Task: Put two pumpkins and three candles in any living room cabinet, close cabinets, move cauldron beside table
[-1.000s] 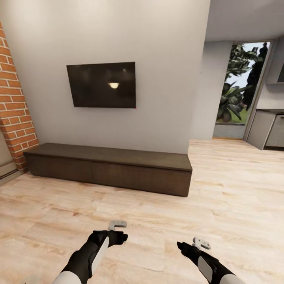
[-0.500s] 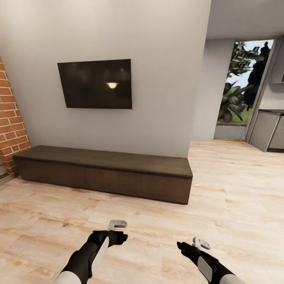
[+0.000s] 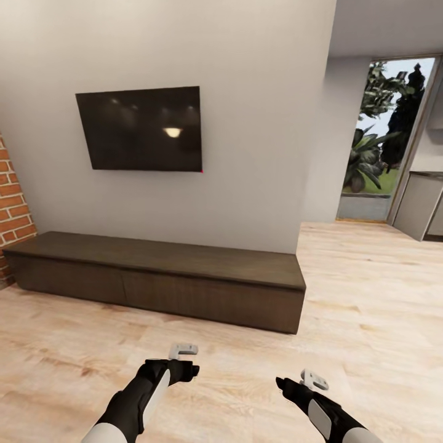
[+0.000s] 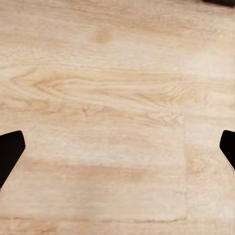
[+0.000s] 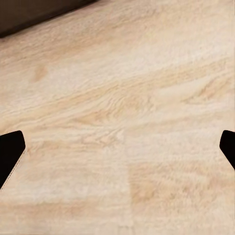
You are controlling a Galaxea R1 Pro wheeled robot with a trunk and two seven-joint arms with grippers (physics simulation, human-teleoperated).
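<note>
Both grippers, left gripper point(image 3: 183, 351) and right gripper point(image 3: 312, 378), are spread wide and holding nothing, just hanging over the wood floor point(image 3: 246, 369). The cabinet point(image 3: 184, 280) sits at 12 o'clock, fronts flush, under the TV point(image 3: 140, 128).

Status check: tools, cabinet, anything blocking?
Left tool open, empty. Right tool open, empty. Cabinet ahead, fronts shut. Bare wood floor between, nothing blocking.

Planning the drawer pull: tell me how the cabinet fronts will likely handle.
The cabinet looks long, low and floor-standing, so it probably won't tip. Its fronts look flat and handle-less, so fingers will likely slip; a push or edge hook may work better.
</note>
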